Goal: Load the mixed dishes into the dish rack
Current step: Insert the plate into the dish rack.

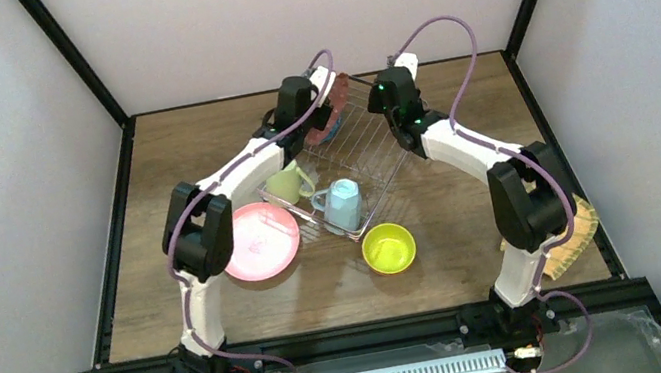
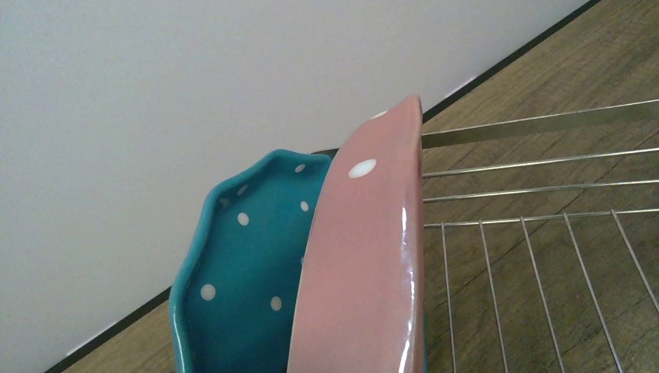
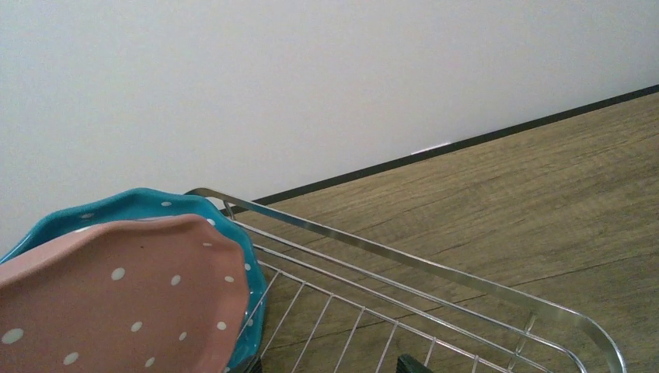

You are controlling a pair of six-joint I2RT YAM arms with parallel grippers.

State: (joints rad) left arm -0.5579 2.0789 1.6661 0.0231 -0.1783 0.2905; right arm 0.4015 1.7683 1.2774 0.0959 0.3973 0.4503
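Observation:
The wire dish rack (image 1: 372,154) sits mid-table. At its far end a pink dotted plate (image 2: 365,264) stands on edge against a blue dotted plate (image 2: 249,264). My left gripper (image 1: 324,111) is at these plates, shut on the pink one, which runs down between its jaws; its fingers are hidden in the left wrist view. The right gripper (image 3: 328,365) hovers open over the rack's far side, beside the plates (image 3: 116,295), with nothing between its tips. A pale green mug (image 1: 286,184) and a light blue mug (image 1: 343,205) sit in the rack's near end.
A plain pink plate (image 1: 260,241) lies on the table left of the rack. A lime bowl (image 1: 388,248) sits in front of it. A yellow checked cloth (image 1: 569,233) lies at the right edge, partly under the right arm. The back wall is close behind the rack.

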